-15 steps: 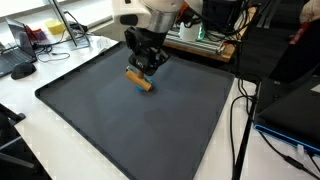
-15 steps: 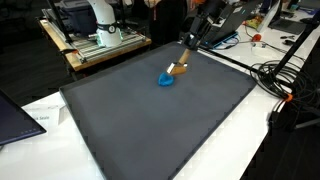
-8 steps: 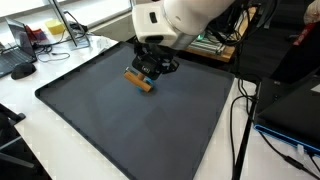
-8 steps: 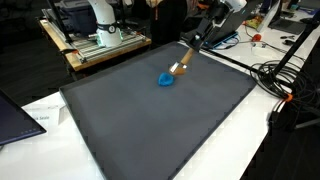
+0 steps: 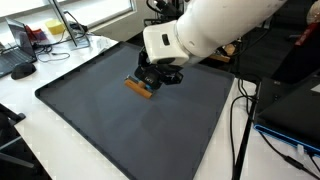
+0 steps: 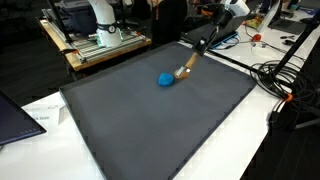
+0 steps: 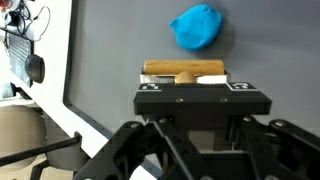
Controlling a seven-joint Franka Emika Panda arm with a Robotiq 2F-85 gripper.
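Note:
My gripper (image 5: pixel 150 80) hangs over the far part of a dark grey mat (image 5: pixel 120 125) and is shut on a short wooden roller (image 5: pixel 139 88), held just above the mat. In an exterior view the roller (image 6: pixel 184 69) slants down from the gripper (image 6: pixel 192 58) towards a crumpled blue object (image 6: pixel 165 79), which lies on the mat (image 6: pixel 150 125) just beside the roller's lower end. In the wrist view the roller (image 7: pixel 185 69) lies crosswise beyond the gripper (image 7: pixel 185 80), with the blue object (image 7: pixel 198 26) further out. The fingertips are hidden by the gripper's body.
The mat lies on a white table (image 5: pixel 60 55). Cables (image 6: pixel 282 80) trail off one side of the mat, and more cables (image 5: pixel 240 130) hang by its edge. A laptop (image 6: pixel 15 112) sits at a near corner. Equipment racks (image 6: pixel 100 35) stand behind.
The arm has swung over and turned the wrist, carrying the wooden roller a little away from the blue object. The blue object has stayed in place.

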